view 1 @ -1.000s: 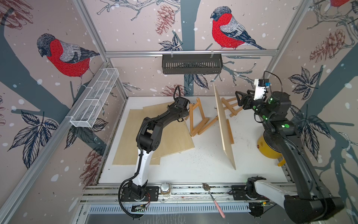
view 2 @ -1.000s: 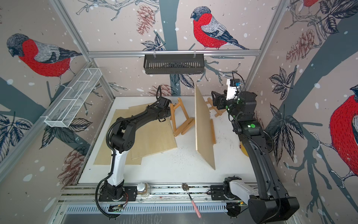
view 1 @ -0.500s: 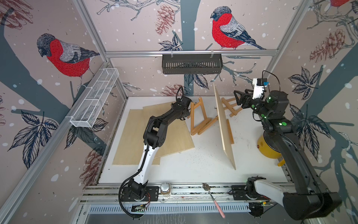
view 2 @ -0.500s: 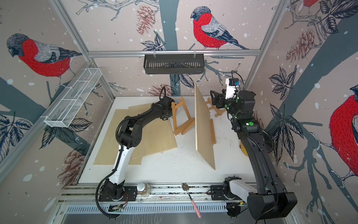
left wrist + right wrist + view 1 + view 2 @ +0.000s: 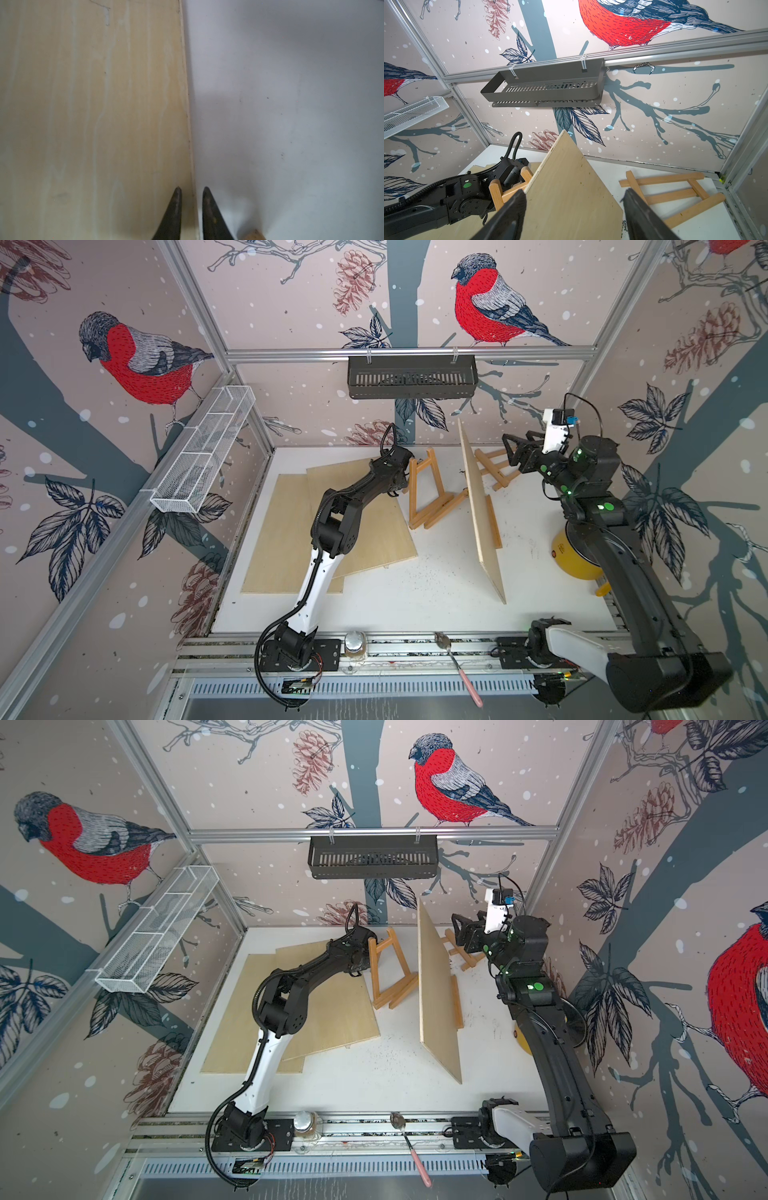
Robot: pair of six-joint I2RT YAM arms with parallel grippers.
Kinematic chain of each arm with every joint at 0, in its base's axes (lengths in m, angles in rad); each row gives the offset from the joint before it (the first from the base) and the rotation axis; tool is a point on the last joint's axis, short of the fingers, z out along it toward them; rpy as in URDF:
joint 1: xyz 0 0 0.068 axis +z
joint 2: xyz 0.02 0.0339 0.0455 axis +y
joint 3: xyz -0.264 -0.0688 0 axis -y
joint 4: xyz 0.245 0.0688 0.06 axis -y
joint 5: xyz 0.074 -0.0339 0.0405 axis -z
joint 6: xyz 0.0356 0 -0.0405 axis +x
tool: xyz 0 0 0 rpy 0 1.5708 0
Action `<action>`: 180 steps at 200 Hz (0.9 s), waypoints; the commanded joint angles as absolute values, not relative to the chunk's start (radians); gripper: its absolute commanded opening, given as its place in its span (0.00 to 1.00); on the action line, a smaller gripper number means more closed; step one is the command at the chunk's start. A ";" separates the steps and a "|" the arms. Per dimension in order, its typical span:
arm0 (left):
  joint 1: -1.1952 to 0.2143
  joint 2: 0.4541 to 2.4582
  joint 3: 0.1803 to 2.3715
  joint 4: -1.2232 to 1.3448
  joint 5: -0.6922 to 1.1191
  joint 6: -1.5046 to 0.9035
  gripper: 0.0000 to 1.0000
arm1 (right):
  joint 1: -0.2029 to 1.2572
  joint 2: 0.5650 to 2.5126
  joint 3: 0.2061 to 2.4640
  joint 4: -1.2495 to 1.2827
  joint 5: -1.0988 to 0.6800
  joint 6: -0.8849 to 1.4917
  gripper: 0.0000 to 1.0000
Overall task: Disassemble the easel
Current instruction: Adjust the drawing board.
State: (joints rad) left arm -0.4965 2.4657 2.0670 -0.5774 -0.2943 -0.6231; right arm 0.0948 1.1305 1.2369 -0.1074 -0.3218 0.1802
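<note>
In both top views the easel frame point(image 5: 412, 493) point(image 5: 376, 973) stands near the back middle of the white table point(image 5: 415, 593). Just to its right, an upright board point(image 5: 481, 531) point(image 5: 436, 1002) stands on edge. Beyond that board, a second wooden frame point(image 5: 492, 470) lies flat in the back right corner. The left arm point(image 5: 365, 489) reaches over the flat plywood sheets point(image 5: 374, 531), and its wrist is right beside the easel frame's left post. From up here its jaws are hidden under the wrist. The right gripper point(image 5: 510, 450) point(image 5: 457, 932) hangs high above the second frame, apart from the upright board, with jaws spread wide and nothing between them.

Now the left wrist camera: the left gripper point(image 5: 192, 199) points down at a slant. Its two dark fingertips point(image 5: 176, 207) stand only a narrow gap apart and grip nothing. The edge of a plywood sheet point(image 5: 93, 104) shows through that gap, with bare table point(image 5: 291, 104) on the other side. A bit of wood pokes in at the frame's edge, and I cannot tell what it belongs to.

Over to the right wrist camera: the right gripper point(image 5: 574, 191) has its fingers far apart and empty. The upright board point(image 5: 566, 166) shows between them, farther off. The easel frame point(image 5: 496, 193) stands beside the left arm's wrist, and the second frame point(image 5: 675, 194) lies flat on the table.
</note>
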 commanded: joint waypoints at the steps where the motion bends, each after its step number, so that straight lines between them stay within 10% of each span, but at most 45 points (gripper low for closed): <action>1: -0.494 2.490 2.063 -0.785 -0.337 -0.589 0.20 | 0.091 1.131 1.236 -0.067 -0.334 0.187 0.75; 180: -0.548 2.169 1.650 -0.426 -0.151 -0.670 0.21 | 0.089 1.106 1.210 -0.050 -0.351 0.200 0.75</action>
State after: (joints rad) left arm -0.5365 2.1696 1.6550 -0.4641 -0.1757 -0.6384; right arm 0.0887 1.1133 1.2114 -0.0891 -0.3370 0.1879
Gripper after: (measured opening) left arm 0.207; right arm 0.752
